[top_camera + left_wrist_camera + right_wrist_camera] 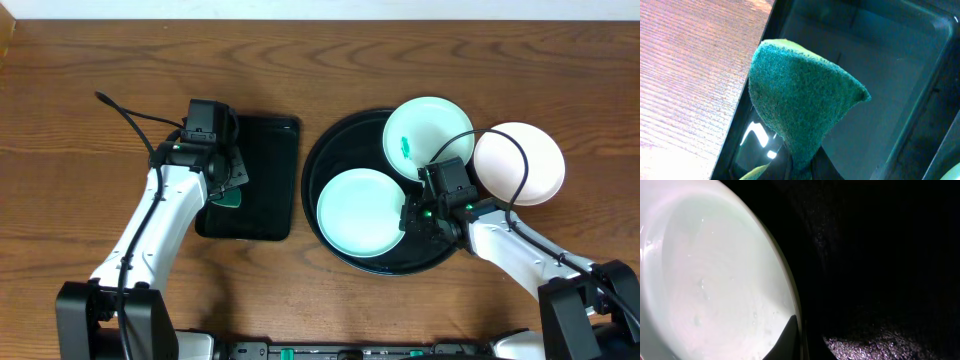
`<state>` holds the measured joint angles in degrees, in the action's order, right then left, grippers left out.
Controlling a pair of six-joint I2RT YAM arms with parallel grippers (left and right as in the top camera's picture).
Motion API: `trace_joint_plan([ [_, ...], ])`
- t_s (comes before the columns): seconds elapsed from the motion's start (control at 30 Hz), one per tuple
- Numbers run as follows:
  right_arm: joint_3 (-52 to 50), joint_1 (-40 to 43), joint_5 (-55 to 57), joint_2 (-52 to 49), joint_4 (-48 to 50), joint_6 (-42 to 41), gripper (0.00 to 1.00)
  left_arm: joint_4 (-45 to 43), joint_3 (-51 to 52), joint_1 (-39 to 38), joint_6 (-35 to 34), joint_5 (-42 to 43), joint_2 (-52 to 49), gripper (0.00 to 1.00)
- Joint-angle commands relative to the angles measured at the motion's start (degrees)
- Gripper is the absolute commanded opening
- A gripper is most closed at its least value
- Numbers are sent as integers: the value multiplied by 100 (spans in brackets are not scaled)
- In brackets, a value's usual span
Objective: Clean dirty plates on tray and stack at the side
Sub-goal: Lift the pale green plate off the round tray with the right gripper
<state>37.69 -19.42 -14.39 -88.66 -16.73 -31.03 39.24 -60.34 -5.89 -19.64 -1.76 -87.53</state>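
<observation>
we count three round shallow plates: two pale mint and one white. the front mint plate lies inside the one large round glossy black tray, towards its near left. the back mint plate carries a single small teal smear and sits at the tray's far right, overlapping the raised rim. the white plate is off the tray, on the brown wooden table just beside the tray's right edge.

our right gripper is at the right rim of the front mint plate, jaws drawn tight on that rim. the right wrist view shows one dark fingertip lying on the rim's inner face.

our left gripper hangs over the one smaller rectangular black tray, left of the round one. it is pinched closed on a single green scouring sponge, which stands up above the tray floor.
</observation>
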Motion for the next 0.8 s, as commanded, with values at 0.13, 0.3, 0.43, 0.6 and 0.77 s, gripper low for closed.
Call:
trace_joint_plan([
  [0.13,573,-50,-157,-48,-802,-13,1,31,11,4,-33,11,52,8],
  [0.3,1143,-50,-162,-48,-1480,101,1,31,11,4,-33,11,50,7],
  [0.43,1628,-50,-162,-46,-2002,153,1,31,11,4,-33,11,50,7],
  [0.6,2184,-50,-155,-46,-2483,155,1,31,11,4,-33,11,50,8],
  [0.77,2662,-50,-153,-46,-2662,144,1,31,11,4,-33,11,50,8],
])
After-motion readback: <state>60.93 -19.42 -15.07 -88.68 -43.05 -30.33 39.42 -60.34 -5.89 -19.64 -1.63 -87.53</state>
